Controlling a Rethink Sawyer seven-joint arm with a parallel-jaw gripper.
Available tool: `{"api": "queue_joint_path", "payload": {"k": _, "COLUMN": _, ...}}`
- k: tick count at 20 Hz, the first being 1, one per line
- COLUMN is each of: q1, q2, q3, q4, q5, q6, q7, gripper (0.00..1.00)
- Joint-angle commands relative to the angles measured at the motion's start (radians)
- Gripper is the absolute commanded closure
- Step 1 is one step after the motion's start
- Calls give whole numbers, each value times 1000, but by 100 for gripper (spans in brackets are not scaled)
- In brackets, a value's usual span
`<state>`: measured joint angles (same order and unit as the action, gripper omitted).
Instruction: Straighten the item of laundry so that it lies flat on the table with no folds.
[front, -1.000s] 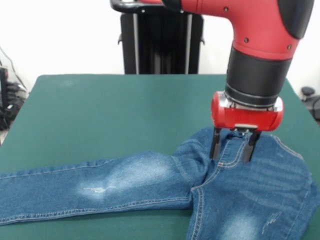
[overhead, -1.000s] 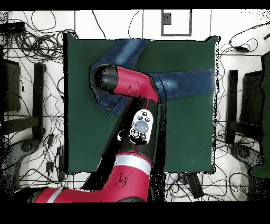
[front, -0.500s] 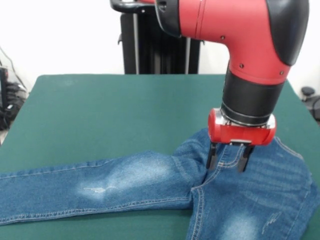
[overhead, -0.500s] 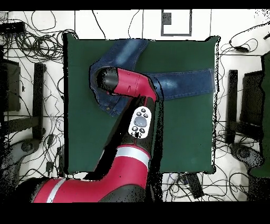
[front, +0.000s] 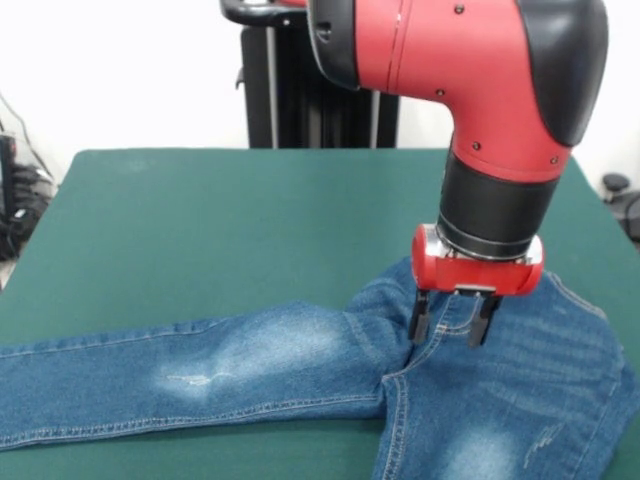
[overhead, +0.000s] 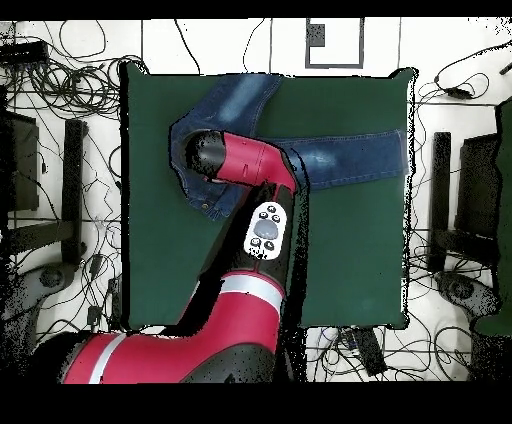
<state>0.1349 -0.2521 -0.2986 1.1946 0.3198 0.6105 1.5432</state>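
Observation:
The item of laundry, blue jeans (front: 270, 365), lies on the green table (front: 200, 220). One leg stretches left past the picture's edge, and the seat bunches at the right with creases near the crotch. My gripper (front: 450, 322) is open, fingers pointing down, with the tips at the denim beside the fly seam. Nothing is pinched between the fingers (front: 420, 316). From overhead, the jeans (overhead: 350, 160) show one leg toward the table's right edge and the other slanting to the far edge. The red arm (overhead: 240, 165) covers the gripper and the seat there.
From overhead, the left edge of the table (front: 600, 235) runs close to the jeans' waist. Loose cables (overhead: 60, 60) and black stands (overhead: 72, 180) ring the table (overhead: 350, 250) on the floor. A black column (front: 320, 90) stands behind the far edge.
The gripper has shifted a little left and lower in the front view, open over the denim by the fly seam. It stayed open, and the jeans have not visibly moved.

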Motion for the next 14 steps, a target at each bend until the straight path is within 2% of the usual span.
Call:
{"api": "queue_joint_path", "payload": {"k": 1, "q1": 6, "q2": -91, "q3": 65, "q4": 144, "q5": 26, "q6": 93, "q7": 236, "gripper": 0}}
{"api": "queue_joint_path", "payload": {"k": 6, "q1": 16, "q2": -140, "q3": 51, "q4": 171, "q5": 29, "q6": 132, "q7": 250, "gripper": 0}}
{"api": "queue_joint_path", "payload": {"k": 8, "q1": 8, "q2": -106, "q3": 50, "q4": 114, "q5": 36, "q6": 124, "q7": 267, "gripper": 0}}
{"api": "queue_joint_path", "payload": {"k": 12, "q1": -21, "q2": 28, "q3": 37, "q4": -88, "q5": 38, "q6": 132, "q7": 276, "gripper": 0}}
{"api": "queue_joint_path", "payload": {"k": 14, "q1": -38, "q2": 77, "q3": 41, "q4": -156, "q5": 35, "q6": 127, "q7": 260, "gripper": 0}}
